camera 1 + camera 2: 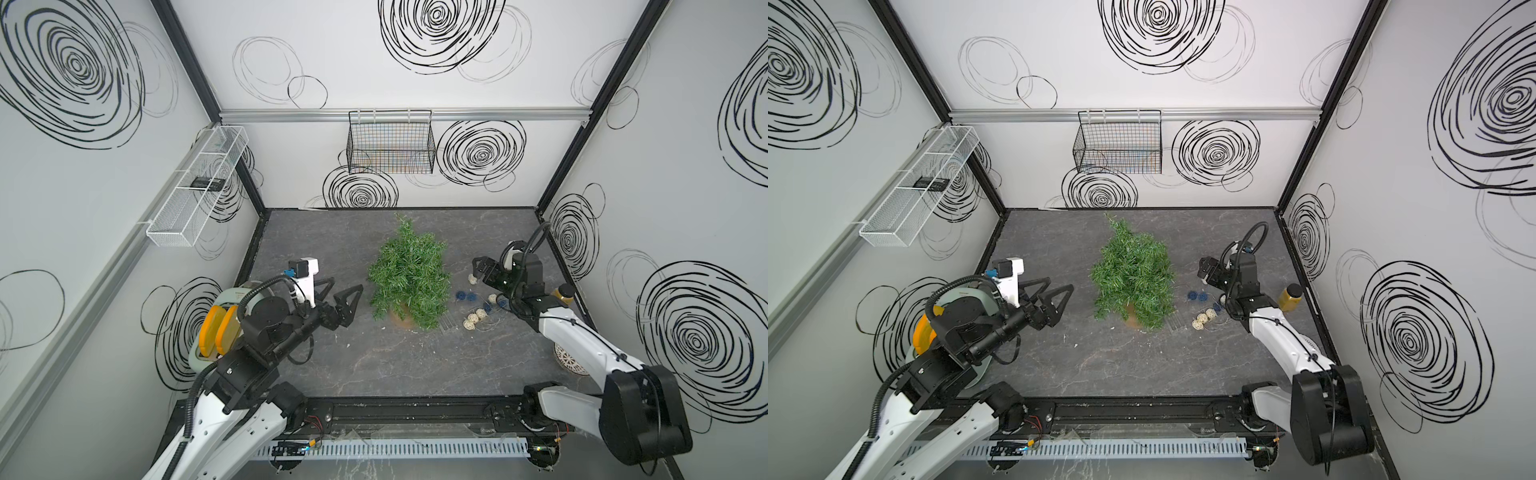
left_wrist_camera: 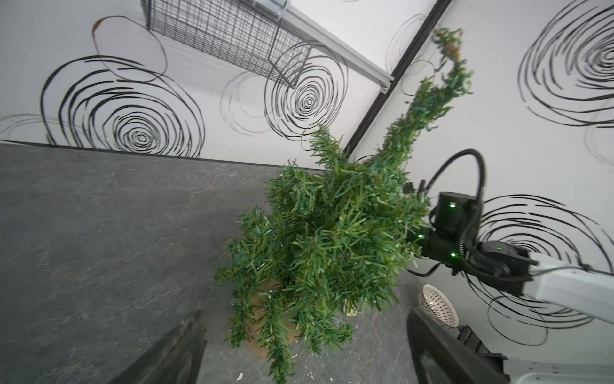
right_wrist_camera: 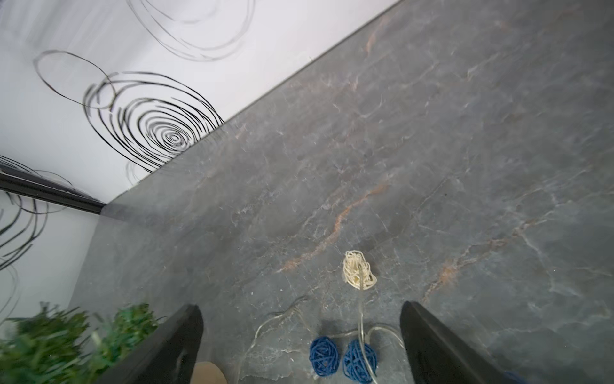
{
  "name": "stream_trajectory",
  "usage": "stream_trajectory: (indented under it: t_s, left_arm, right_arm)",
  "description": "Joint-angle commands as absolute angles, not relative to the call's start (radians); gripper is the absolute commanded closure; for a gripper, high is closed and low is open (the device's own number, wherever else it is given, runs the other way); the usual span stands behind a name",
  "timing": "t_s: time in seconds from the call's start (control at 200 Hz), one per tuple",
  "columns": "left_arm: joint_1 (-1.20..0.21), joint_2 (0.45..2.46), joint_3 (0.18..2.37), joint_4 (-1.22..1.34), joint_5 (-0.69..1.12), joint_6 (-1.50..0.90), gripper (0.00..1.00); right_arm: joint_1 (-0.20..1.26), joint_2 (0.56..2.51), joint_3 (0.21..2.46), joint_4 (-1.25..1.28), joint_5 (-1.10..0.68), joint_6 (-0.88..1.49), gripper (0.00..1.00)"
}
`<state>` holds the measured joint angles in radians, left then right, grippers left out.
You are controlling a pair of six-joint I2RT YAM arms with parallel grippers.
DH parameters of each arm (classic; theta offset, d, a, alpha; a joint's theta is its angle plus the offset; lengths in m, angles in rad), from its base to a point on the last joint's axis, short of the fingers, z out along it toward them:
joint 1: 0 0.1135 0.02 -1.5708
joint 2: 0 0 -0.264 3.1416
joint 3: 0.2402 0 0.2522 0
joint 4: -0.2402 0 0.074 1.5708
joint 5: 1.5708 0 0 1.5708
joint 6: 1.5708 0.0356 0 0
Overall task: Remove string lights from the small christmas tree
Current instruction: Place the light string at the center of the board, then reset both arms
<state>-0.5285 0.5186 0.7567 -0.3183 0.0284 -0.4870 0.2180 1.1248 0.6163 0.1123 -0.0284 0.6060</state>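
String lights right of tree

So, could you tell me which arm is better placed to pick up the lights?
Right: its open gripper hangs just over the lights; the left gripper sits beyond the tree.

We see L arm stretched fwd, wrist approx level, L end effector w/ jaws spread wide, empty. R arm bent at elbow, forearm angled inward, wrist tipped down; R end effector hangs low, jaws also wide apart, gripping nothing.
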Motion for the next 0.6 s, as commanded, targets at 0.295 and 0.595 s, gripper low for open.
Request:
stream_trajectory:
  t_s: [0.295,0.595]
  left_arm:
    - [-0.33,0.712,0.524,0.281,-0.435,-0.278,0.04]
    - [-0.164,0.984,0.317,0.758,-0.324,-0.124,0.04]
  right_arm:
    - [0.336,0.92,0.558,0.229,0.133,0.566,0.03]
    - [0.347,0.875,0.515,0.263,0.189,0.555,0.03]
